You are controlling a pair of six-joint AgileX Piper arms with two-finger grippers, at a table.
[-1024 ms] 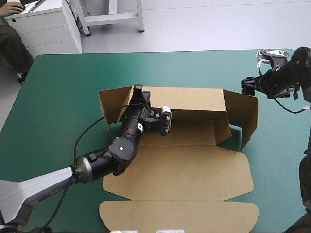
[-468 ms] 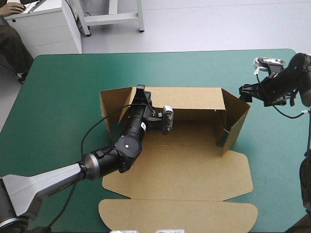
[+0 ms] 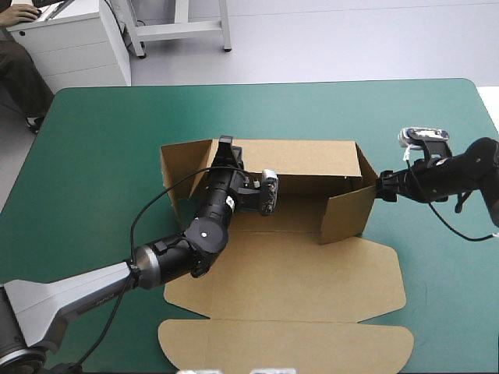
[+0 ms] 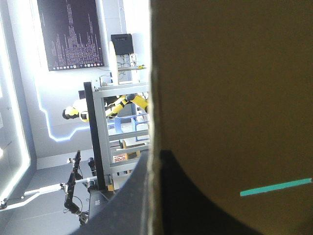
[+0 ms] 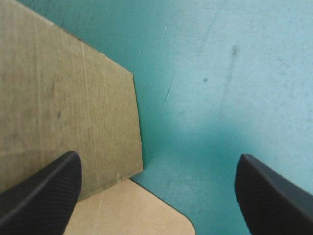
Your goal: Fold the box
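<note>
Left pincer (image 3: 226,150): all but closed on the box (image 3: 296,269), gripping the top edge of its back wall (image 3: 312,158) near the left end. In the left wrist view the board edge runs up between the two black fingers (image 4: 186,208).
Right pincer (image 3: 383,187): fingers spread wide, holding nothing. Its tip is at the outer face of the right side wall (image 3: 343,216). Its own view shows brown board ahead of one finger and bare teal-green cover ahead of the other.
Back wall: upright, held by the left pincer.
Right side wall: raised and swung inward, slanting across the base, not yet square to the back wall.
Left side wall (image 3: 173,175): raised and angled outward from the back corner, partly hidden by the left arm.
Lid panel (image 3: 288,347): flat on the cover toward the near edge, with rounded corners.
Box position: about the middle of the table (image 3: 93,132), with the lid panel reaching the near edge.
Handling, as a judgement: light, thin, stiff board. It should bend readily only along its creases, spring back when released, and slide easily on the cover under a sideways push.
Where to take hold: a free top edge of a wall, close to a corner crease, with the other pincer bracing the neighbouring wall. A hard pinch could dent the edge.
</note>
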